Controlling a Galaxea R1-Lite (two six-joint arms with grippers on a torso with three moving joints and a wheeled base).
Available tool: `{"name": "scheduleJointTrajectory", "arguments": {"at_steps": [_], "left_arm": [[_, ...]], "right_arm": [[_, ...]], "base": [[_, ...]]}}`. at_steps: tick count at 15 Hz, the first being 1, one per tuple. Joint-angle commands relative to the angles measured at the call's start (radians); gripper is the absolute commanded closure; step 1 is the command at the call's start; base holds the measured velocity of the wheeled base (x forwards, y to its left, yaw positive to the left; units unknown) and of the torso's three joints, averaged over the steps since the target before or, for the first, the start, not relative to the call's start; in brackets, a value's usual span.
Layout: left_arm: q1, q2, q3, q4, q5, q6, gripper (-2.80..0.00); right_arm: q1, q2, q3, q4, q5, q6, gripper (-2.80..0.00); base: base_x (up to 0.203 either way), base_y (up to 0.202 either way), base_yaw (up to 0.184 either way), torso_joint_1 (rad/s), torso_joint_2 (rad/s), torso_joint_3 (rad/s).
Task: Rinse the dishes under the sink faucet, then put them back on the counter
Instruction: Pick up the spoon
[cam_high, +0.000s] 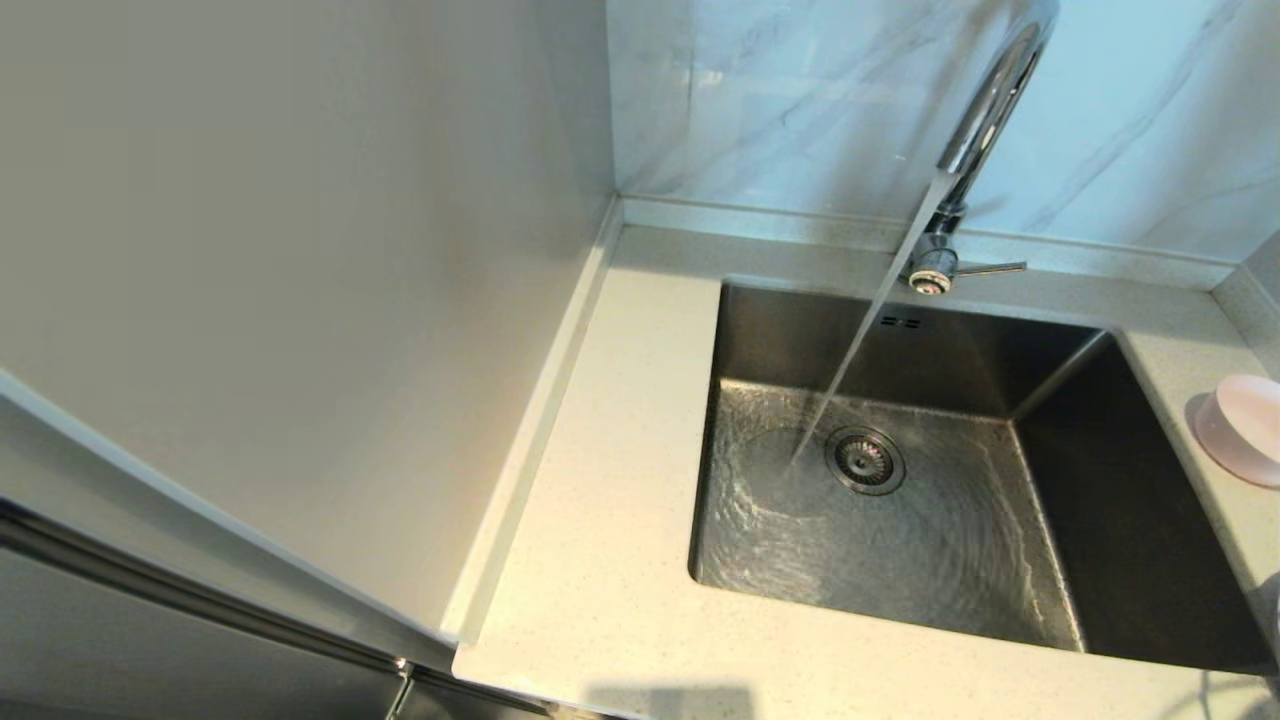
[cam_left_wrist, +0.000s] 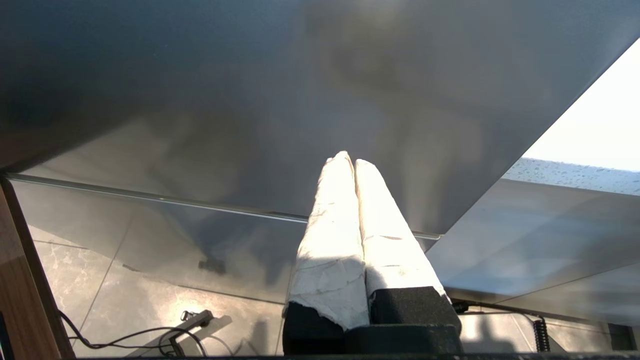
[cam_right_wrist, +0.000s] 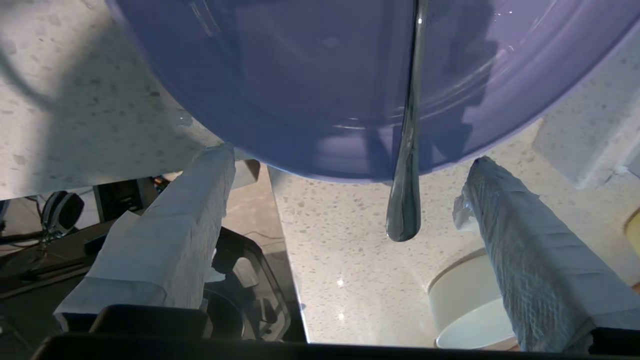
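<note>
While water runs from the faucet (cam_high: 985, 110) into the empty sink (cam_high: 1060, 540), the right gripper (cam_right_wrist: 350, 175) hangs wide open beside the wet plate (cam_right_wrist: 320, 75) on the right counter (cam_right_wrist: 345, 250), seemingly about to grip it, and the left gripper (cam_left_wrist: 348, 165) is parked closed, holding nothing.

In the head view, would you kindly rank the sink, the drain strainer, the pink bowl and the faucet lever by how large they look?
1. Sink
2. Pink bowl, cut off by the picture's edge, so only partly seen
3. Drain strainer
4. Faucet lever
</note>
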Motion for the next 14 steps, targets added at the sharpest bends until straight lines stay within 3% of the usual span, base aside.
{"name": "scheduleJointTrajectory", "arguments": {"at_steps": [1,8,14], "left_arm": [[0.000,0.000,0.000,0.000,0.001,0.000,0.00],[0.000,0.000,0.000,0.000,0.001,0.000,0.00],[0.000,0.000,0.000,0.000,0.001,0.000,0.00]], "right_arm": [[0.010,0.018,0.002,0.000,0.001,-0.001,-2.80],[0.010,0.059,-0.009,-0.093,0.001,0.066,-2.80],[0.010,0.090,-0.008,-0.101,0.002,0.070,-2.80]], "base": [[0.000,0.000,0.000,0.000,0.00,0.000],[0.000,0.000,0.000,0.000,0.00,0.000],[0.000,0.000,0.000,0.000,0.00,0.000]]}}
